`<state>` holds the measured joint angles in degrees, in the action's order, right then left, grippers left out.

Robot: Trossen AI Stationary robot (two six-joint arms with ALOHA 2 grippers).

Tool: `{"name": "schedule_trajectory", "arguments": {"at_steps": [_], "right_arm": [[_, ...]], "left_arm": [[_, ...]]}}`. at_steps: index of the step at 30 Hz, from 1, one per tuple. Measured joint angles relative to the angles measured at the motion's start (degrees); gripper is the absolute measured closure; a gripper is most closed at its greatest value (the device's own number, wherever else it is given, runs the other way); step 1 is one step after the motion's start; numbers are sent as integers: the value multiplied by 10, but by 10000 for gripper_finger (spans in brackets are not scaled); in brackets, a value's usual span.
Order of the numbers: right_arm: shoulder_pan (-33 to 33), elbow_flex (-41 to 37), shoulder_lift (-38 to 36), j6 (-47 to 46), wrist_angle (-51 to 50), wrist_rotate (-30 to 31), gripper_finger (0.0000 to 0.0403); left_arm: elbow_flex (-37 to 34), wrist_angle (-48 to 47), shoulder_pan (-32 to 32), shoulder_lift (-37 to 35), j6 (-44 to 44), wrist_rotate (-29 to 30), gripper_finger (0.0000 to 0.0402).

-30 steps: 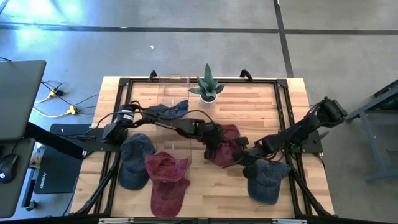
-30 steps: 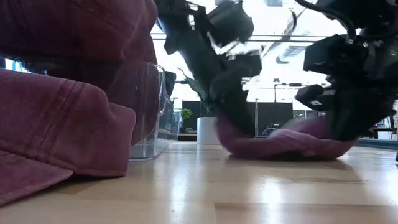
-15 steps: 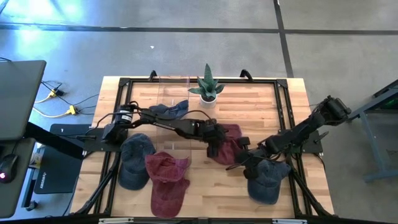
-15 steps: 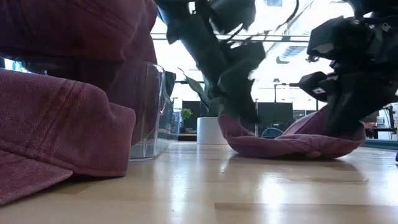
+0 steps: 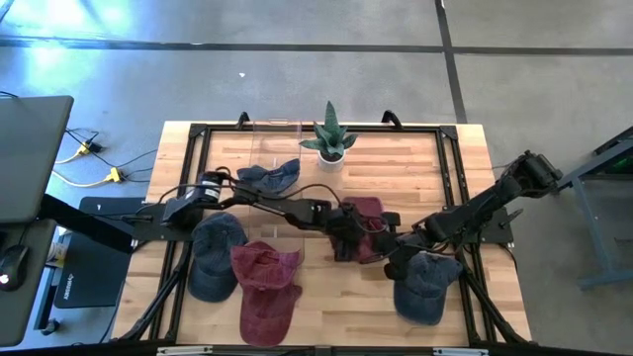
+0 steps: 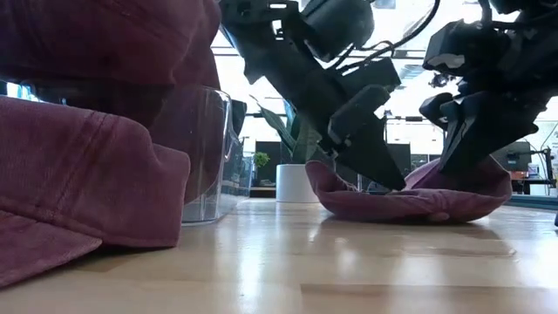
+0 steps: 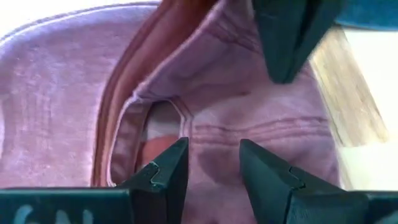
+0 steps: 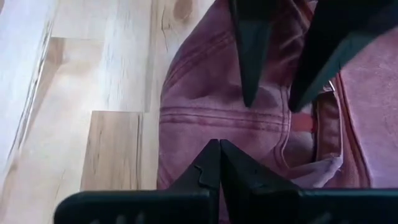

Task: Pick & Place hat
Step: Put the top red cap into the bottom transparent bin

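Since 1 s ago, left gripper [image 5: 341,237] is sitting further toward 3 o'clock over the maroon hat [image 5: 368,213], and right gripper [image 5: 389,247] is sitting a bit higher on it. Table [image 5: 435,168] is carrying the hat near centre, w/ its brim lifting off the wood in the low view. Left gripper's fingers [image 7: 163,168] are standing partly apart, hovering just over the crown, gripping nothing. Right gripper, fingers pressed together, is touching the hat's 4 o'clock edge.
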<state>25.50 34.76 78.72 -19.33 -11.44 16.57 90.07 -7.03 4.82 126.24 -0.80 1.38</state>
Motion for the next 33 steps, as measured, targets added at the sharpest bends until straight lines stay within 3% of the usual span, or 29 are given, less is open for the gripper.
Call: {"name": "schedule_trajectory", "arguments": {"at_steps": [7,13,20,27,33], "right_arm": [[0,0,0,2,1,-2,401],[0,0,0,6,1,-3,400],[1,0,0,18,1,-3,398],[30,0,0,90,33,-19,394],[63,0,0,120,49,-11,342]], "left_arm": [[0,6,-9,11,-3,-104,264],[1,24,-8,38,-5,-110,264],[0,36,-16,40,-5,-155,264],[36,-21,-15,42,-4,-159,264],[92,-117,-14,43,-16,-117,264]]}}
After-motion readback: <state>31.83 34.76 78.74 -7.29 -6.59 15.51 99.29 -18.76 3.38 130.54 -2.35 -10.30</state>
